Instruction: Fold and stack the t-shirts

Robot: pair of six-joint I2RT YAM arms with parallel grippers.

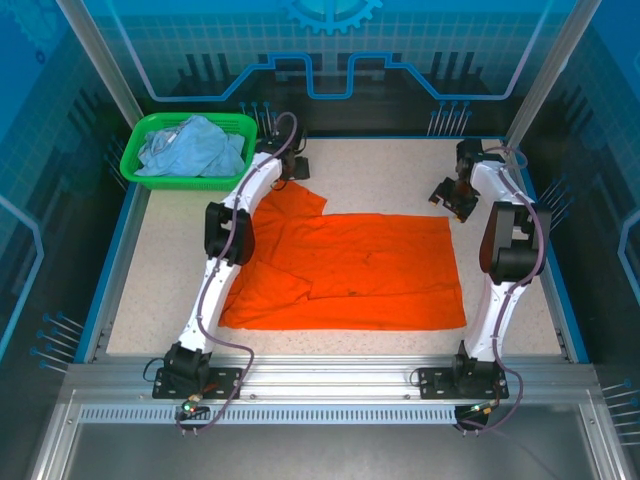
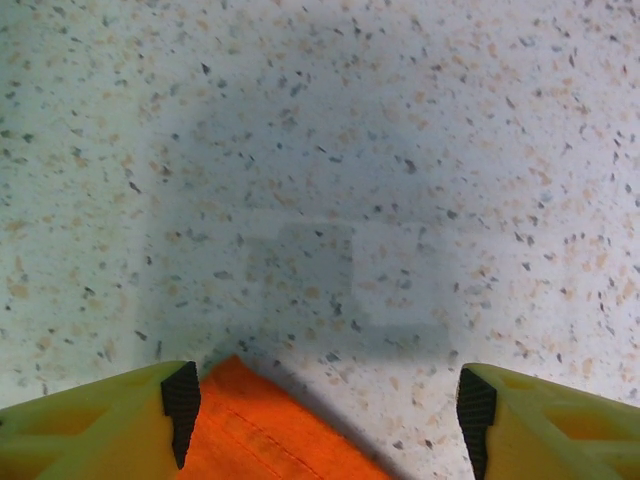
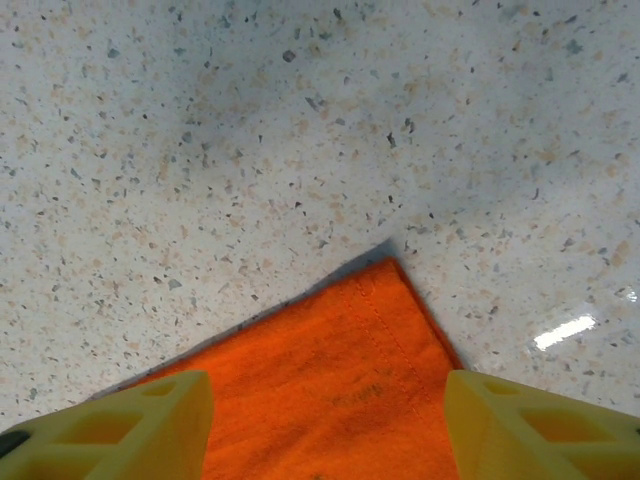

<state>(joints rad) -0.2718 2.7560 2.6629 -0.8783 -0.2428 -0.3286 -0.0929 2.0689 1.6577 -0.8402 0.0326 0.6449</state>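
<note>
A bright orange t-shirt lies spread flat in the middle of the table, one sleeve reaching toward the far left. My left gripper hovers over that far-left sleeve corner. In the left wrist view its jaws stand open, with the orange corner beside the left pad and nothing gripped. My right gripper is at the shirt's far-right corner. It is open too, and the hemmed orange corner lies on the table between its yellow fingers. A pale blue t-shirt sits crumpled in the basket.
The green plastic basket stands at the far left corner, close to the left arm's wrist. A blue rim borders the speckled tabletop. Bare table shows beyond both shirt corners.
</note>
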